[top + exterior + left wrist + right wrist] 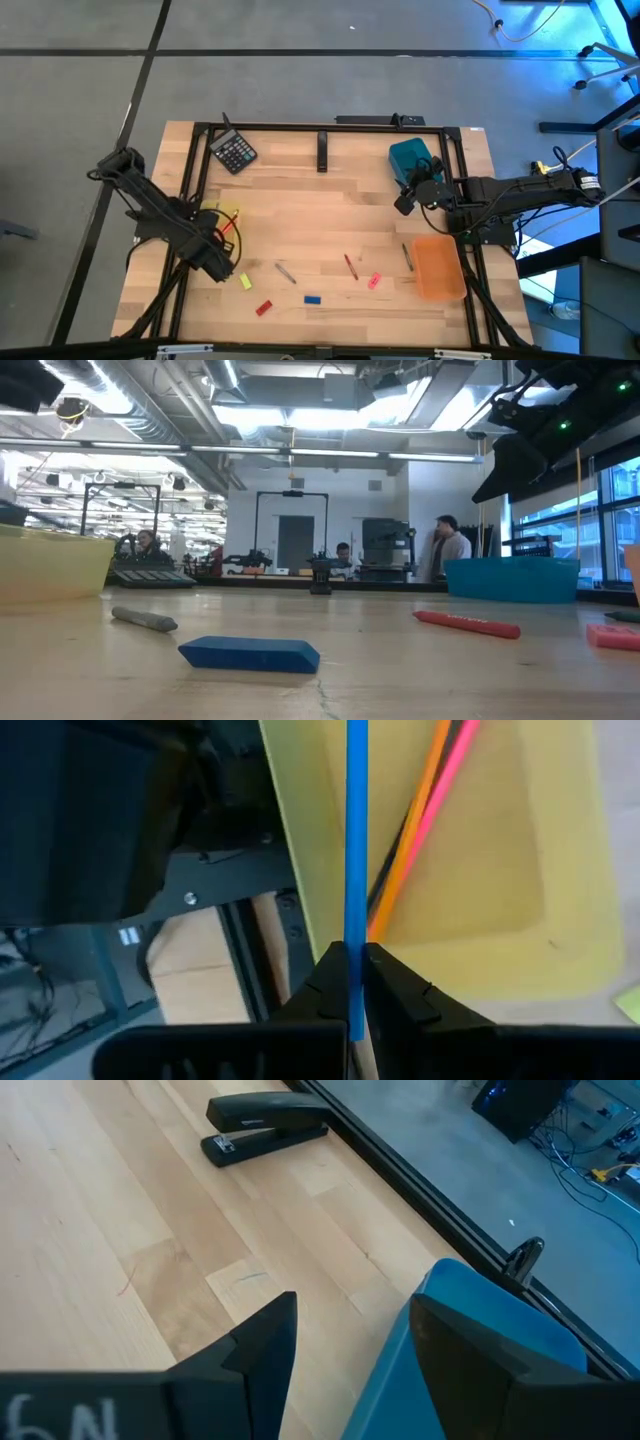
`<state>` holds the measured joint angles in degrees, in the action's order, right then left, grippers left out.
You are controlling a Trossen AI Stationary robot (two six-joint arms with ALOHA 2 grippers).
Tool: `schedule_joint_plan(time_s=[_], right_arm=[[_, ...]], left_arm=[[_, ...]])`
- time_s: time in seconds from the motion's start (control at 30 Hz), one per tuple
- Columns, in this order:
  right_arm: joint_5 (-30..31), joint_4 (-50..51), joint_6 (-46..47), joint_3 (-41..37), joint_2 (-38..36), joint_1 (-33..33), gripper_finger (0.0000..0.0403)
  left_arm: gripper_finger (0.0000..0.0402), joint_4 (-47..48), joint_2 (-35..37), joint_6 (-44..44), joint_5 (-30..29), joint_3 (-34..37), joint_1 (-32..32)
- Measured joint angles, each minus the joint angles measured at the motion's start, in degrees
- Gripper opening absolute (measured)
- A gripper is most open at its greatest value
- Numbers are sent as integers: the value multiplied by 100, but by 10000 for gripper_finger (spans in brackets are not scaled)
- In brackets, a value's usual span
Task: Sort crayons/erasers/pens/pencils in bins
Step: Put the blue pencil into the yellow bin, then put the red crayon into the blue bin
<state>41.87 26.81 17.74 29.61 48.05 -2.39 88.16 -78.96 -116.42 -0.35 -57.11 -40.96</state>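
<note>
In the left wrist view my left gripper [355, 958] is shut on a thin blue stick [355, 830] above the translucent yellow bin [500, 910], which holds orange and pink sticks [420, 820]. From above, that gripper [222, 248] is at the yellow bin [226, 214]. My right gripper [350, 1350] is open and empty, beside the teal bin [480, 1315] [410, 158]. Loose on the table lie the yellow eraser [245, 281], red eraser [264, 308], blue eraser [312, 298], pink eraser [375, 281], and grey [285, 272], red [350, 265] and green [408, 256] sticks. My left gripper pinches the blue stick's near end [355, 935] between its two fingers. The stick runs straight on from the fingertips in line with them, lifted clear over the yellow bin's rim and floor.
The orange bin [438, 267] sits near the right edge, the black calculator [234, 152] and a black stapler [322, 152] near the far edge. A black frame [300, 127] rims the table. The low view shows the blue eraser [250, 653] nearest, and people beyond the table.
</note>
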Motion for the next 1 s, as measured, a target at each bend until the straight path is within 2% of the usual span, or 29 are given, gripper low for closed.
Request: schedule_joint_plan(time_s=[0.17,0.5,0.63,0.8,1.0], right_arm=[[-7,-21,9,0,0,0,197],[-189,-208,0,0,0,0,197],[-517,-508,-27,1,29,2,197],[-1051,-1006,-347,2,214,2,197],[-1519,-1275,-558,2,542,9,197]], left_arm=[[19,-481,-4,172,9,244,5],[88,-468,-4,256,-218,266,9],[101,-465,-4,326,-265,266,130],[103,-860,-4,771,-632,266,538],[103,-2219,-7,2223,-1162,266,1187]])
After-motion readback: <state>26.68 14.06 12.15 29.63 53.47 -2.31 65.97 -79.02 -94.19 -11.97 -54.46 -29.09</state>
